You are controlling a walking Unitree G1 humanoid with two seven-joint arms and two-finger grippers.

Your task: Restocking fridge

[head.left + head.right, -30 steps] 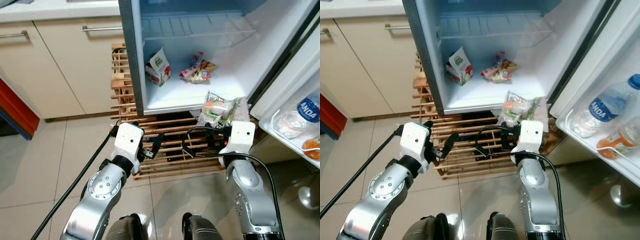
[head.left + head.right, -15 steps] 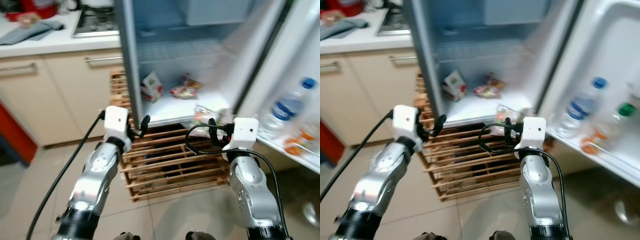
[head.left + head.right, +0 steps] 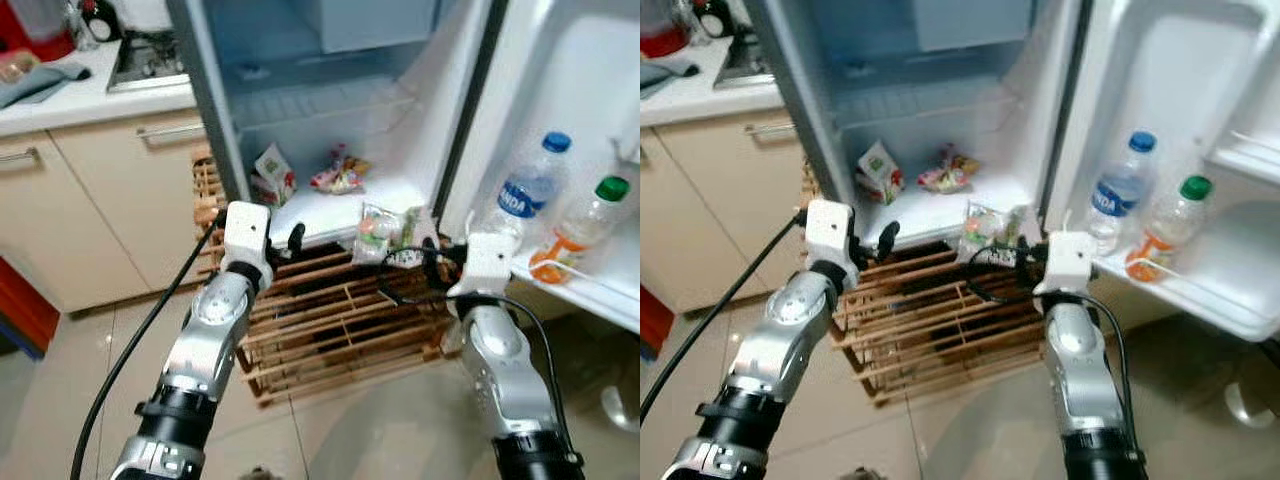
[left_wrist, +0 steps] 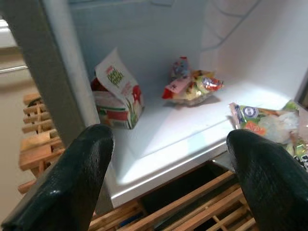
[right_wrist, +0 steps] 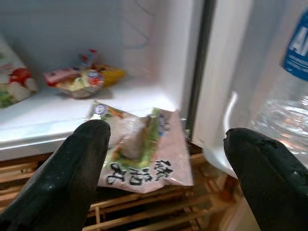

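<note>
The bag of vegetables (image 3: pixel 385 233) is lying half on the front lip of the fridge floor (image 3: pixel 330 205), overhanging the wooden crate (image 3: pixel 330 310), its long axis running toward one o'clock. The right gripper (image 5: pixel 163 144) is hovering just right of it at about four o'clock, fingers spread wide and empty. The left gripper (image 4: pixel 168 159), equally wide, is pointing farther off at nine o'clock, so the right is nearer.

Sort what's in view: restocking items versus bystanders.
Job:
fridge
vegetable bag at the shelf's front edge
carton
snack packet
door bottles
left gripper, right gripper, both open

Bystanders:
wooden rack
cabinets
stove
</note>
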